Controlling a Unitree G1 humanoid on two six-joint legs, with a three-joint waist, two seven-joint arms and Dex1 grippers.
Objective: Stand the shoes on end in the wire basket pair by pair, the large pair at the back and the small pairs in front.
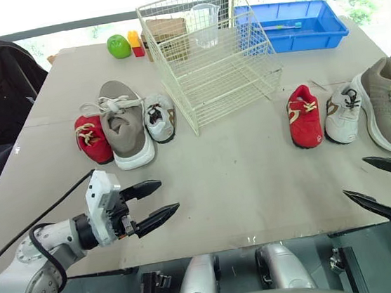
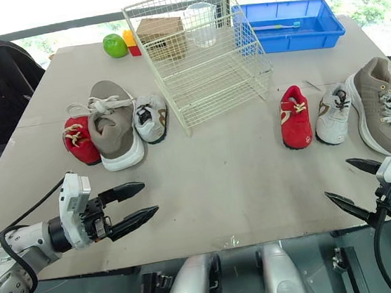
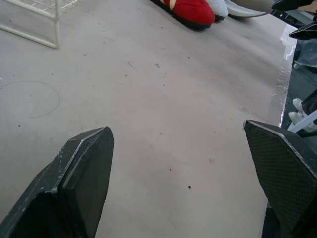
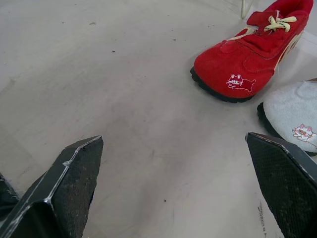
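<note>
While both pairs of black fingers stand spread wide, gripping nothing, the left gripper (image 1: 167, 196) and right gripper (image 1: 356, 176) hover over the table's (image 1: 242, 183) near edge. Beyond the left one lie the left red shoe (image 1: 92, 139), left tan shoe (image 1: 124, 124) and left white shoe (image 1: 158, 117), side by side; ahead of the right one, the right red shoe (image 1: 305, 116), right white shoe (image 1: 342, 113) and right tan shoe (image 1: 390, 103). The wire basket (image 1: 215, 66) stands farther back, between the trios.

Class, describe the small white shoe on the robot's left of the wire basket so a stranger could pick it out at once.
Start at the wire basket. On the robot's left of it three shoes lie in a row, and the small white shoe is the one nearest the basket. Next come a large tan shoe, then a red shoe; it alone is white.
</note>
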